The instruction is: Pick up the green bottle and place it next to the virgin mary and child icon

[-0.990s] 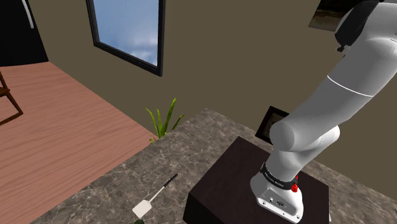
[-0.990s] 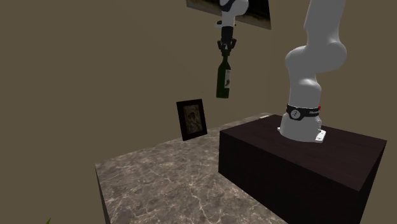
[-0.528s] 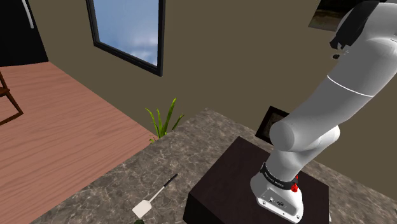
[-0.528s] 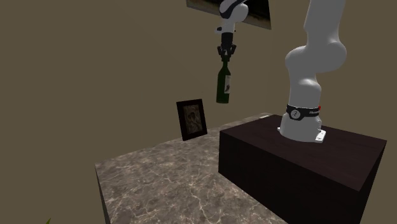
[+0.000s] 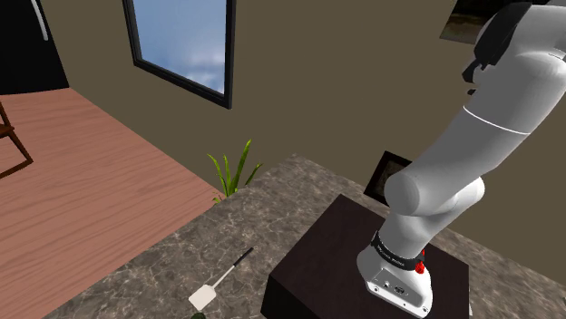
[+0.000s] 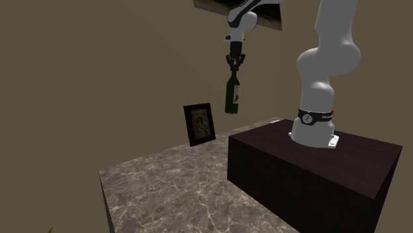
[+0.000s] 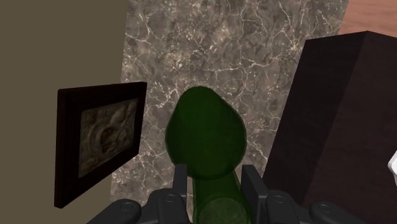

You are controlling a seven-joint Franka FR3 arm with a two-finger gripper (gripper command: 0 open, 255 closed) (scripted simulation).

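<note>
Clamping the dark green long-necked bottle (image 6: 231,93) by its neck, the black claw (image 6: 233,64) hangs high above the marbled desk (image 6: 165,188) near its wall edge. A skewed descent could topple the dark-framed icon picture (image 6: 200,124).

Dark green bottle (image 6: 231,96), black-framed brown icon (image 6: 200,124), grey veined counter (image 6: 165,192); dark brown stand (image 6: 298,165)

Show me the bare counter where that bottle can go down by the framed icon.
Bare marble countertop runs from the framed icon to the counter's near edge, bordered on the second exterior view's right by the dark stand. The strip between icon and stand, under the held green bottle, is narrower but clear.
</note>
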